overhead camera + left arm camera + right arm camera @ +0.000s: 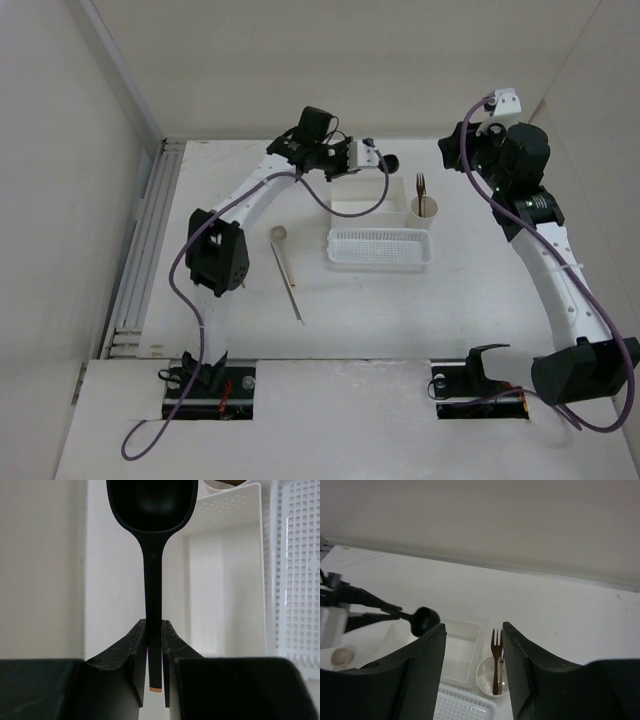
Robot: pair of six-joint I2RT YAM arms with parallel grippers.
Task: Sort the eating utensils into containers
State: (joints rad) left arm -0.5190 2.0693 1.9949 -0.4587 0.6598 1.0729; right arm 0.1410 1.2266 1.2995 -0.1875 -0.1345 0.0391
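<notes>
My left gripper [154,630] is shut on the handle of a black round-bowled spoon [152,555]. It holds the spoon in the air over the white square box [225,580], at the back of the table in the top view [350,197]. Right of the box, a small cream cup [422,212] has a dark fork [495,647] standing in it. In front of them lies the long mesh basket [380,250]. A beige spoon [279,235] and a thin stick [290,290] lie on the table to the left. My right gripper [473,630] hangs open and empty high above the cup.
A purple cable [330,195] from the left arm loops across the box's near left side. Walls close the table in at the back and on both sides. A rail [140,250] runs along the left edge.
</notes>
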